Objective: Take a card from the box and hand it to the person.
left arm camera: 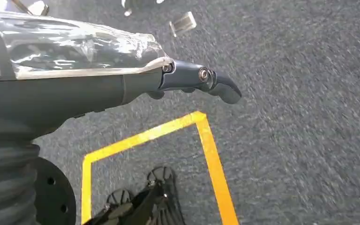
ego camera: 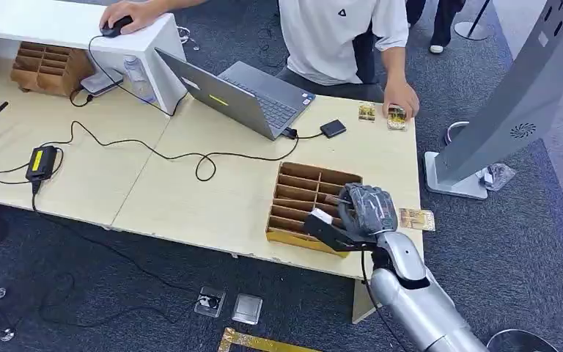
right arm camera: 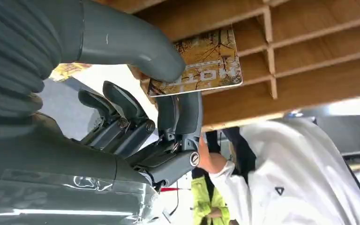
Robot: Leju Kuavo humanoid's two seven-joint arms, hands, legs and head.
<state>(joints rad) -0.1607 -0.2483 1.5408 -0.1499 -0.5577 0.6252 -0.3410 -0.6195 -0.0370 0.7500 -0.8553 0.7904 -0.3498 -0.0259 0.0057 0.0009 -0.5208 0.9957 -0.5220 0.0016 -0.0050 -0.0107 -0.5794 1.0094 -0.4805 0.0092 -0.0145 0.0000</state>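
A wooden box [ego camera: 304, 192] with slotted compartments sits at the table's near right edge. My right hand [ego camera: 359, 213] hovers over the box's right end. In the right wrist view the thumb and fingers of that hand [right arm camera: 164, 93] pinch a yellow-brown patterned card [right arm camera: 201, 63] just above the box [right arm camera: 309, 51] slots. A person in a white shirt [ego camera: 341, 33] stands across the table, one hand [ego camera: 402, 99] resting near two cards [ego camera: 381, 114] on the far right of the table. My left hand [left arm camera: 187, 77] hangs over grey carpet with nothing in it, fingers curled.
An open laptop [ego camera: 238, 95], a black drive [ego camera: 332, 128] and cables lie mid-table. Another card [ego camera: 416, 218] lies on the table right of the box. A second wooden box [ego camera: 48, 67] stands far left. A grey stand [ego camera: 506, 110] rises at the right.
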